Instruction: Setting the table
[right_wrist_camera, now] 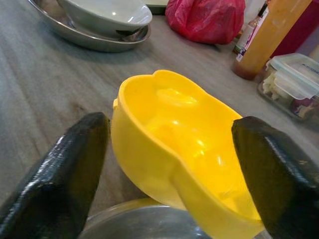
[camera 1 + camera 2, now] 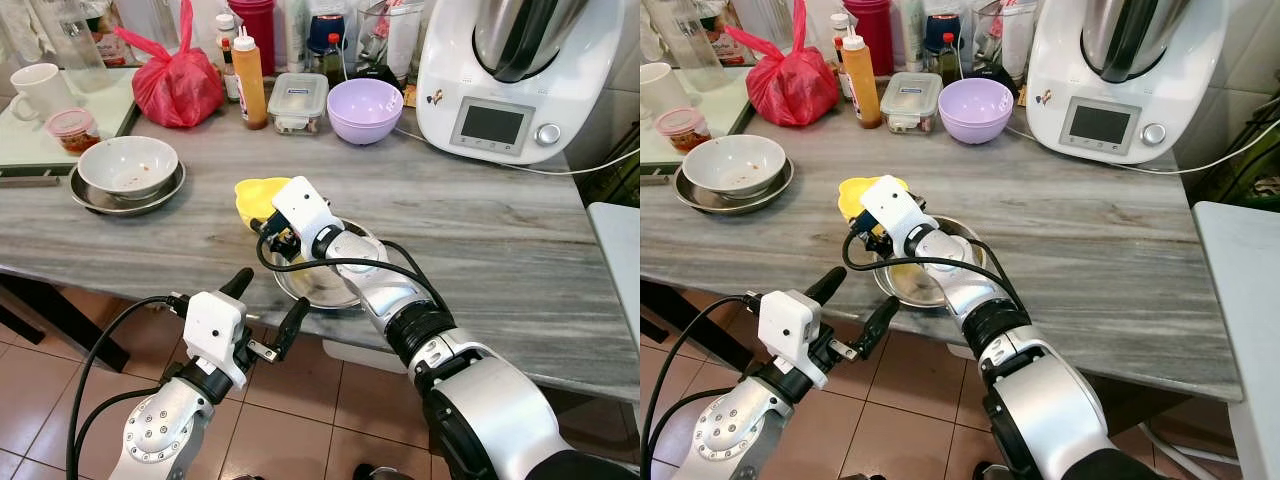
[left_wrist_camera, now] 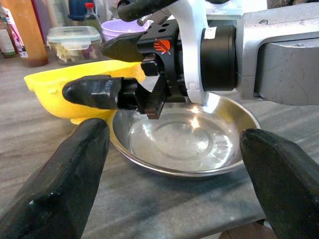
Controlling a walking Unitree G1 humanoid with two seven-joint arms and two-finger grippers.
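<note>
A yellow bowl (image 2: 256, 197) sits tilted on the grey table (image 2: 480, 230), its near side against the rim of a shallow steel dish (image 2: 322, 283). My right gripper (image 2: 272, 232) reaches over the dish and is open, one black finger on either side of the yellow bowl (image 1: 179, 134). I cannot tell whether the fingers touch it. My left gripper (image 2: 265, 305) is open and holds nothing. It hovers just off the table's front edge, pointing at the steel dish (image 3: 184, 144).
At far left, a white bowl (image 2: 128, 163) rests in a steel plate. Along the back stand a mug (image 2: 38, 90), red bag (image 2: 178, 85), sauce bottle (image 2: 249, 80), lidded container (image 2: 297, 102), purple bowl (image 2: 365, 108) and white kitchen appliance (image 2: 505, 70).
</note>
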